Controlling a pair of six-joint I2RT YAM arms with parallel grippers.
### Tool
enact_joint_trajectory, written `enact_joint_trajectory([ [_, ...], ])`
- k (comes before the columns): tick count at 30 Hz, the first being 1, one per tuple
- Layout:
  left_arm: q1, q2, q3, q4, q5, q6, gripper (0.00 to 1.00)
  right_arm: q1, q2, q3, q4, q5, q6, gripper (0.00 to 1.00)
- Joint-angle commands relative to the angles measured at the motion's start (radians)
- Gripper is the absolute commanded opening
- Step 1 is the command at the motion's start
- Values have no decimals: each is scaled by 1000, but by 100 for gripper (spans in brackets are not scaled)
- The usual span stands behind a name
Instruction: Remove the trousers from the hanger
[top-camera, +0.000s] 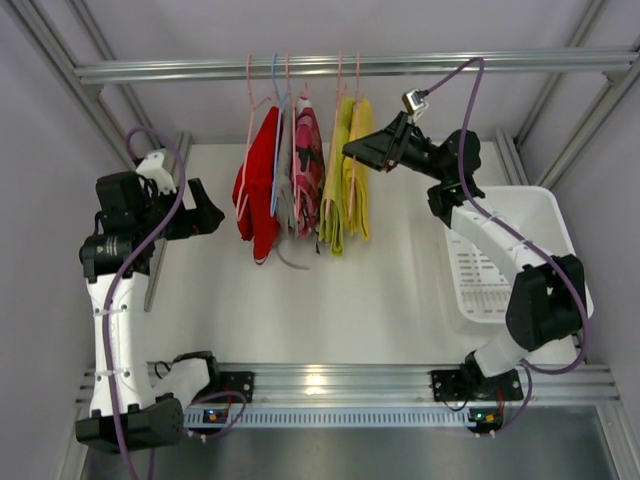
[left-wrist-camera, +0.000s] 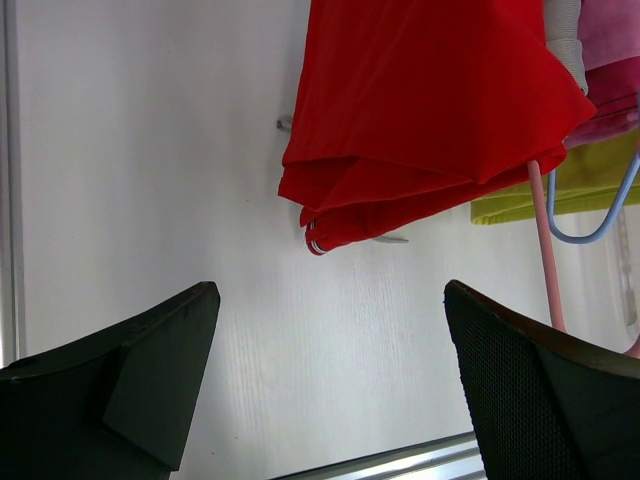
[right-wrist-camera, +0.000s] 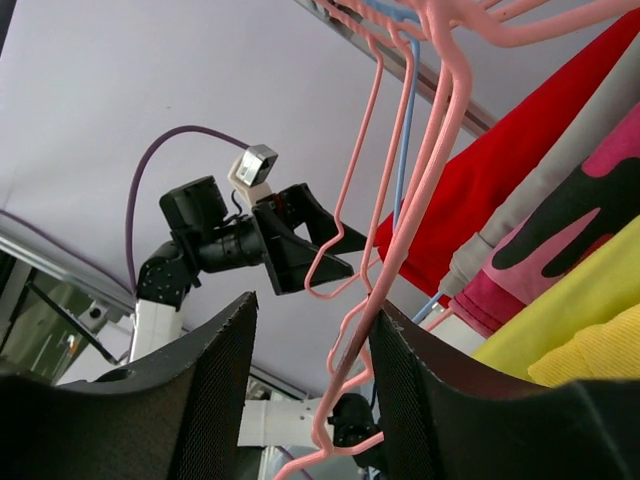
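In the right wrist view, the right gripper (right-wrist-camera: 315, 305) stands roughly half open. Its two black fingers (right-wrist-camera: 200, 390) fill the bottom of the frame with a clear gap between them. The wire of a pink hanger (right-wrist-camera: 352, 325) runs down through that gap, close against the finger at the right of the frame. The jaws are not closed on it, and whether the wire touches the finger cannot be told. Just beyond, at the lower right, are the bright yellow trousers (right-wrist-camera: 600, 355), with the yellow-green trousers (right-wrist-camera: 575, 290) above them.

In the left wrist view, the left gripper (left-wrist-camera: 330, 290) is spread wide and holds nothing, with bare white tabletop (left-wrist-camera: 150, 150) behind it. The folded lower edge of the red garment (left-wrist-camera: 430, 110) hangs ahead at the top of the frame.

Only the top view shows the whole row. The red garment, a pink patterned garment (top-camera: 308, 165) and both trousers hang side by side from the rail (top-camera: 450, 65) at upper centre. The right gripper is just beside the bright yellow pair, and the left gripper is near the red garment. A white basket (top-camera: 520, 215) sits at the right. Only the right wrist view shows the hanger wire between the fingers.
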Motion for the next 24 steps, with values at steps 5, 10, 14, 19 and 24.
enact_joint_trajectory([
  [5, 7, -12, -22, 52, -11, -8, 99, 28, 25, 37, 163, 14, 47, 38],
  [10, 12, -12, -29, 54, -14, -15, 99, 29, 38, 58, 205, 10, 69, 23],
  [14, 22, -11, -29, 52, -9, -22, 99, 26, 35, 74, 211, 5, 78, 5],
  [19, 24, -12, -32, 52, -25, -14, 99, 14, 7, 80, 237, -1, 95, 3],
  [24, 24, -17, -36, 55, -14, -15, 99, 9, -10, 95, 262, -7, 98, 0],
])
